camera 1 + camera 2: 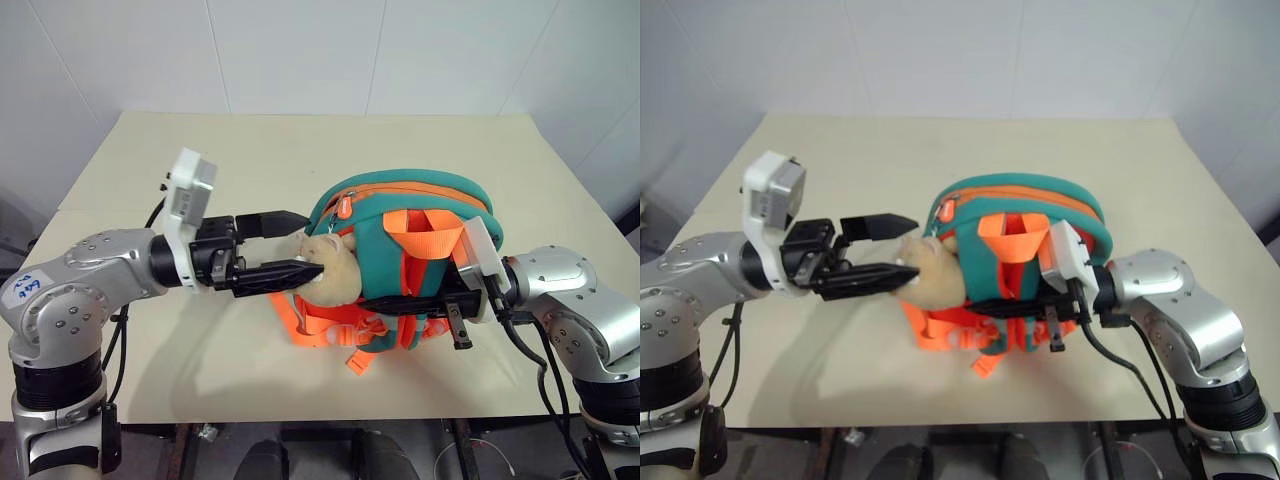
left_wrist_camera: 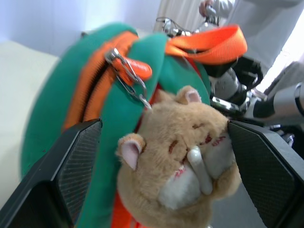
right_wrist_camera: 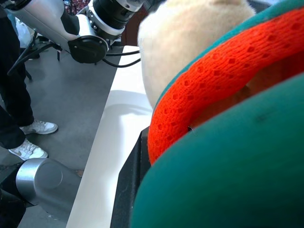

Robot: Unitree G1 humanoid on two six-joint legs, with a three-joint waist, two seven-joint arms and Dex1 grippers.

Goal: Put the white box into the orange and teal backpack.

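The orange and teal backpack [image 1: 400, 200] stands on the table, zipper on top, orange straps toward me. A tan plush toy [image 1: 335, 275] hangs at its left side. My left gripper [image 1: 315, 243] is open and points right, with one finger [image 2: 80, 161] on each side of the plush toy [image 2: 180, 142], near it but not closed on it. My right gripper [image 1: 400, 303] reaches in from the right, low against the backpack's strap side, and is shut on the backpack [image 3: 228, 156]. The white box is out of view.
The beige table [image 1: 200, 150] has room to the left of and behind the backpack. White walls stand behind it. A person's legs and white shoes [image 3: 28, 137] stand on the grey floor beyond the table's edge.
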